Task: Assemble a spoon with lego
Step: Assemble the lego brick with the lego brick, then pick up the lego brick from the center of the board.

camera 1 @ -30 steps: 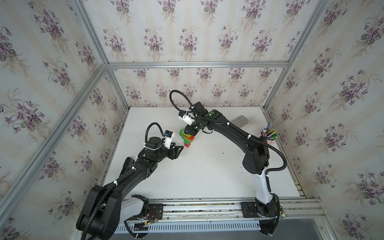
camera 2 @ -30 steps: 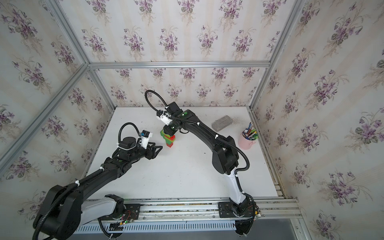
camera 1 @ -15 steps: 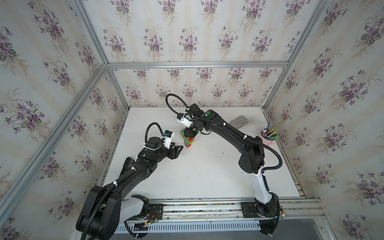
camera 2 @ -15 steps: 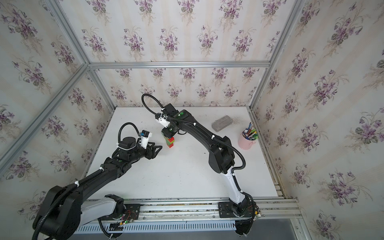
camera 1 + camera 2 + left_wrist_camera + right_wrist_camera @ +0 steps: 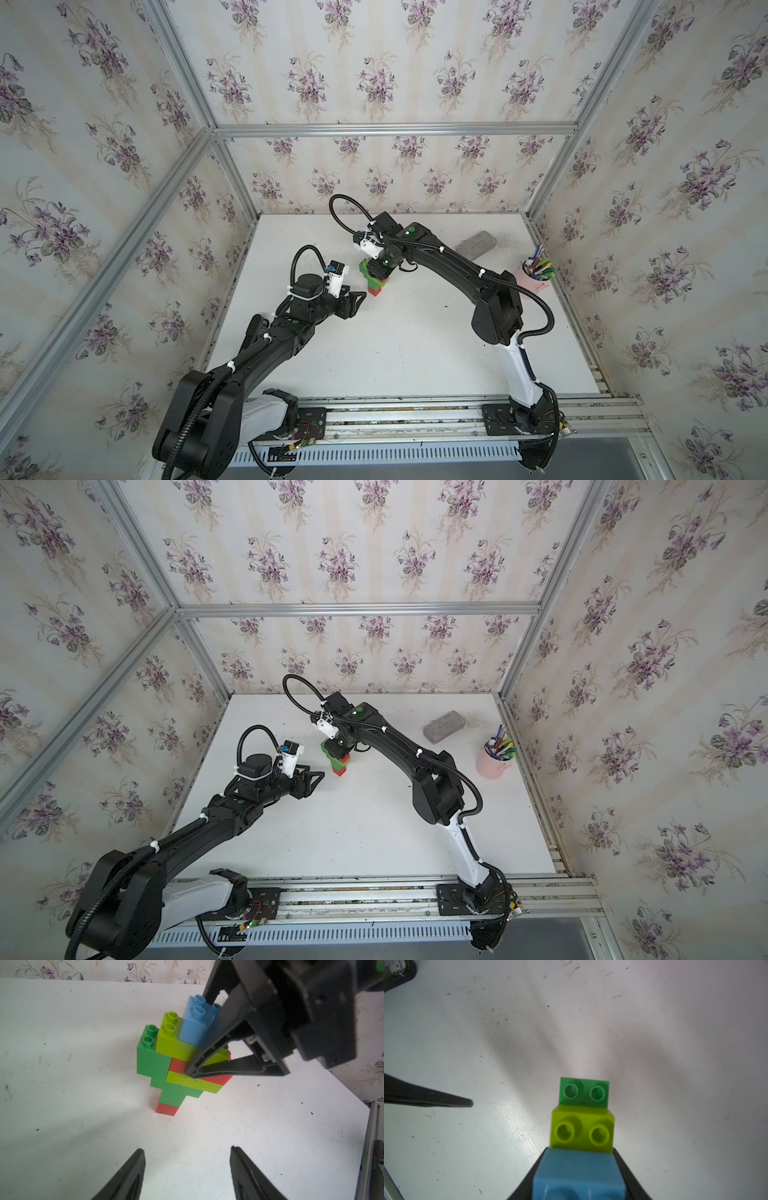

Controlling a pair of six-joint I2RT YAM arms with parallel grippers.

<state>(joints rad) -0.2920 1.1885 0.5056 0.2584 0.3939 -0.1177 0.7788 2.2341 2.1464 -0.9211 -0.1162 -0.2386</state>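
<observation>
**Spoon upright beneath the right gripper, with the open left gripper facing it**

The spoon (image 5: 178, 1059) stands on its red handle end on the worktop (image 5: 83, 1084), long axis vertical, with the blue brick (image 5: 195, 1024) topmost. It is directly below the right gripper (image 5: 581, 1149), whose jaws flank that brick from above. Whether they pinch it or merely stand beside it I cannot tell. The left gripper (image 5: 187, 1148) is open and empty, with the spoon straight ahead of it and apart. The right arm is nearer, so any final press or release looks like its job.
</observation>
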